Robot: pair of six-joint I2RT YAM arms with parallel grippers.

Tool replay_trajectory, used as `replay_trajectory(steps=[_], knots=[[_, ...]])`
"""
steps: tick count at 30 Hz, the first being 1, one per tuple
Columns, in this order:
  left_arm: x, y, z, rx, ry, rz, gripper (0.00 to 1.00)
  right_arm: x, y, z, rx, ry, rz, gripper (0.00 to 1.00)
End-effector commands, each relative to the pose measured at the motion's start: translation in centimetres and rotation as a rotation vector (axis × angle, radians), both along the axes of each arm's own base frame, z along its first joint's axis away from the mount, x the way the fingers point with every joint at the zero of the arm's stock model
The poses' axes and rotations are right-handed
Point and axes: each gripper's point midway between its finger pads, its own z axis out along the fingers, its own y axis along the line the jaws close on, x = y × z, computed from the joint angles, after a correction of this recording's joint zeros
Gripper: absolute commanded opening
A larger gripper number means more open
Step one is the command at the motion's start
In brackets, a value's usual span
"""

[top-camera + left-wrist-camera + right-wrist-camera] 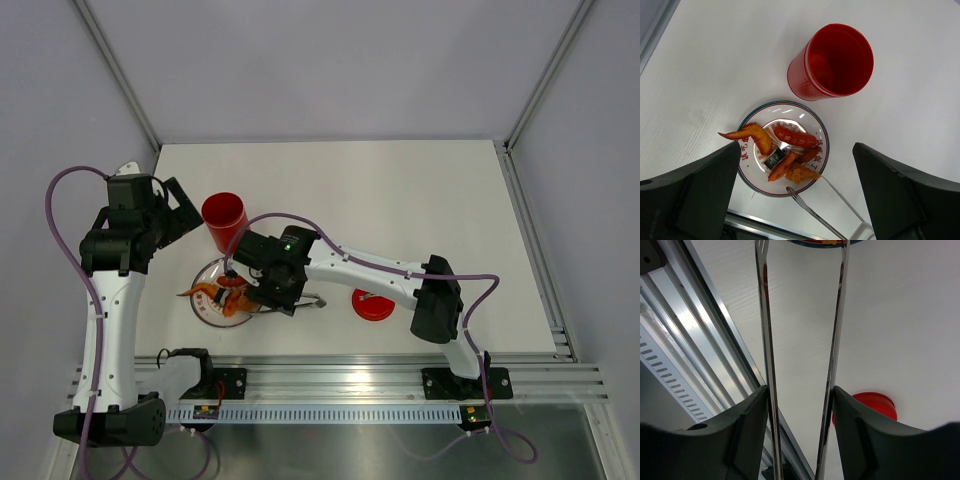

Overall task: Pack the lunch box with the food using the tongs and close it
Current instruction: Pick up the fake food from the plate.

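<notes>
Red characters run along the rim of the clear plate [748, 176], on its left and right sides, but they are too small for me to read. The lunch box [832, 62] shows no label in these views. It stands upright and open on the table [400, 200], just beside the far edge of the plate. Its lid [373, 304] lies flat on the table to the right of the plate, well apart from the lunch box and below the right arm; I cannot make out any mark on it.

The food [792, 136] lies on the plate: a sausage, several orange fried pieces and a small black-and-white roll [775, 158].

The left arm stands up from its base and bends over, and its wrist looks down on the plate and the lunch box. The left gripper [183, 212] hangs with its fingers [700, 195] spread wide and grasps nothing.

The right arm reaches from its base far to the left, low over the table. The right gripper [800, 402] presses the tongs [766, 340] from both sides and grasps them. The two arms of the tongs stand a little apart, and their tips are at the near right rim of the plate, next to a fried piece.
</notes>
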Motion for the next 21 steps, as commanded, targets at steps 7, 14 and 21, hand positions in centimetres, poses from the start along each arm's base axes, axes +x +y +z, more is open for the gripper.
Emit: replay_trajectory(steps=[7, 14, 21], knots=[[0.2, -0.3, 0.9, -0.008, -0.039, -0.022, 0.99, 1.5, 0.7, 0.5, -0.001, -0.092, 0.012, 0.63], [0.2, -0.4, 0.9, -0.01, -0.043, -0.026, 0.99, 1.1, 0.8, 0.7, 0.011, -0.069, 0.017, 0.53], [0.1, -0.4, 0.9, -0.009, -0.042, -0.025, 0.99, 0.3, 0.7, 1.8, 0.041, -0.046, 0.031, 0.37]])
